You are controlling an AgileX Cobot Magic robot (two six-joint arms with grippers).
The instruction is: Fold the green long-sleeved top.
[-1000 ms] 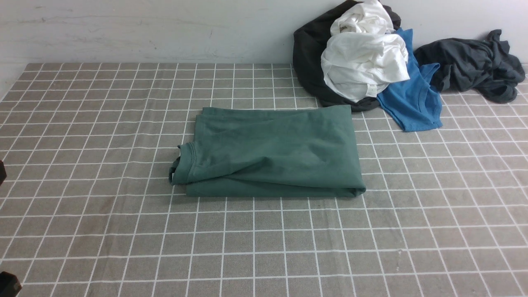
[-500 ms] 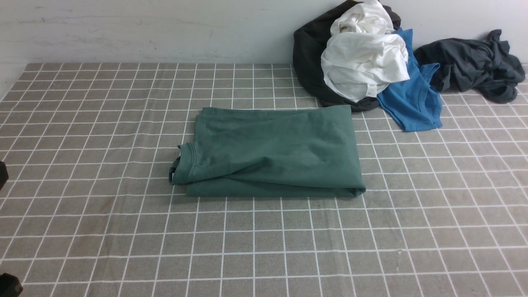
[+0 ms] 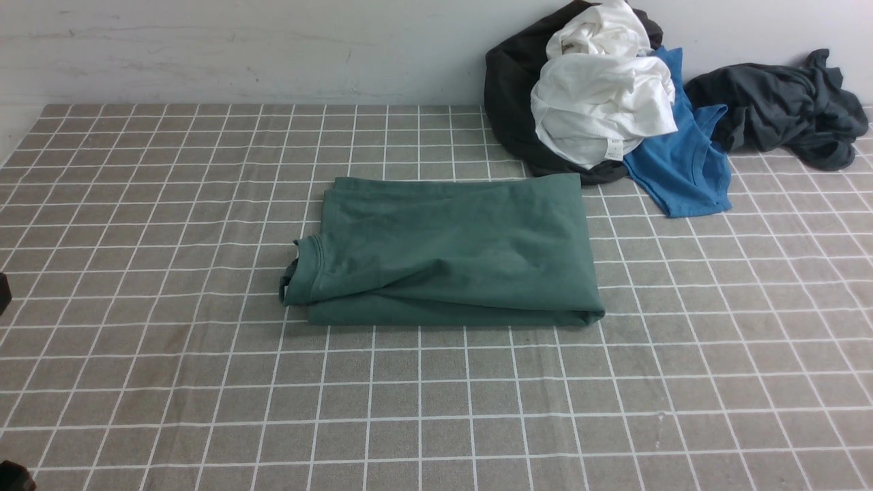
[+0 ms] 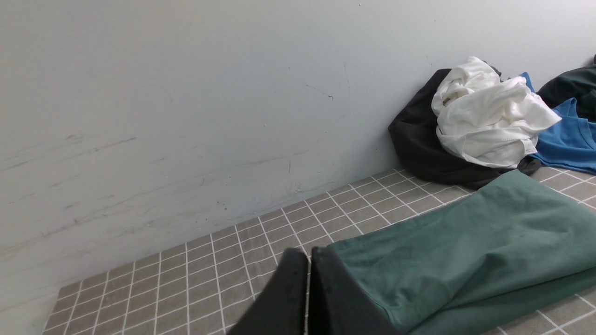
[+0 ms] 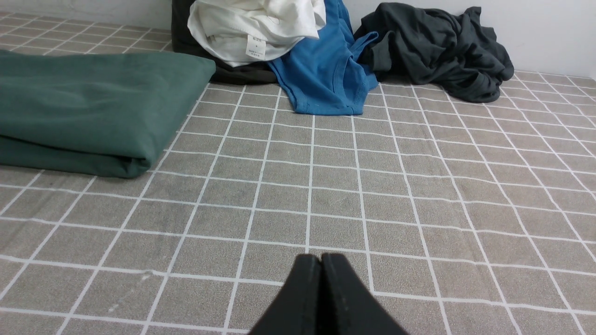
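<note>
The green long-sleeved top lies folded into a compact rectangle at the centre of the checked tablecloth, its ribbed neck opening turned toward the robot's left; its outline and creases match the earlier front views. Behind it on the robot's right, against the wall, lie a black garment, a white garment, a blue T-shirt and a dark grey garment, all unmoved. The left gripper has both fingers pressed together, holding nothing; its dark edge in the front view has slipped slightly lower. The right gripper is likewise fully closed and empty, above bare cloth.
</note>
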